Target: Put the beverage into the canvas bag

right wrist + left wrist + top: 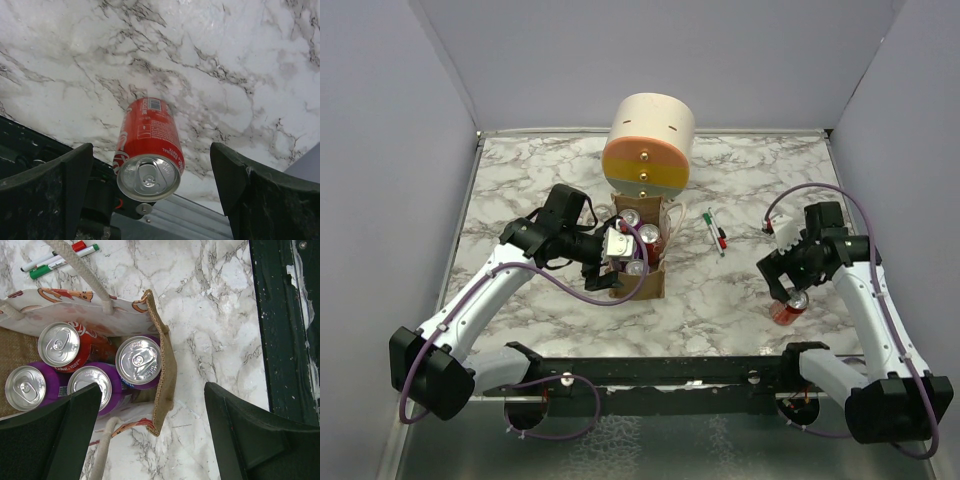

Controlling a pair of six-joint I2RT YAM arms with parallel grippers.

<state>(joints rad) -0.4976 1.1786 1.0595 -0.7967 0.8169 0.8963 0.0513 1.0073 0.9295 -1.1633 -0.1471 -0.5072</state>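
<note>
1. The canvas bag (pixel 646 280) stands mid-table; my left arm (pixel 490 285) hides its left side.
2. The left gripper (pixel 152 387) hangs over its rim, jaws wide and empty; one finger covers part of a purple can (pixel 87 381) inside.
3. The right gripper (pixel 151 150) spreads its jaws wide around the upright red can (pixel 152 131), near right, not touching.

A robotics lab test cell — plain lilac-grey panels (pixel 650 60) wall in a marble-patterned counter (pixel 740 180) on three sides. A white left arm (pixel 485 290) and right arm (pixel 885 310), trailing purple cables (pixel 570 290), are bolted to a black rail (pixel 670 370) at its near edge.
</note>
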